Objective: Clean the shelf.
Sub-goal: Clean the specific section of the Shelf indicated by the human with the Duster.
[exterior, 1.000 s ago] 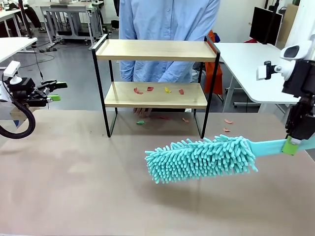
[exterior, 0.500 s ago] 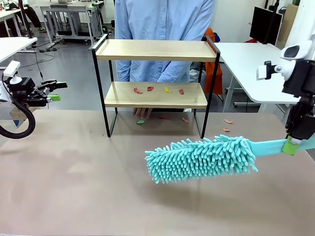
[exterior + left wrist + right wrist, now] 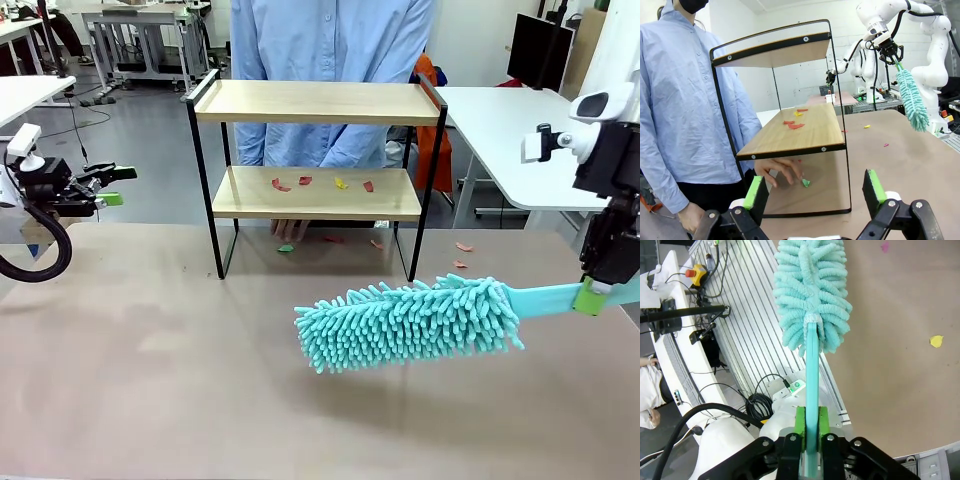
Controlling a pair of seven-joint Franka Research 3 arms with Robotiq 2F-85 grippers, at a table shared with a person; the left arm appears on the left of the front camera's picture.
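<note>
Right gripper (image 3: pixel 596 292) at 3 o'clock was clamped tight on the duster (image 3: pixel 410 322) handle, with the head over mid-table and bare table (image 3: pixel 150 400) from 6 to 9. Left gripper (image 3: pixel 108 186) at 9 stood wide open and empty, well clear of the shelf (image 3: pixel 315 103). That sat at 12 by the far edge, scraps (image 3: pixel 305 181) on its lower board.

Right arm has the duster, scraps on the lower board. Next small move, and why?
Probably swing the duster toward the lower board of the shelf: the right jaws clamp its handle, its head hangs short of the shelf, and scraps lie on that board.
</note>
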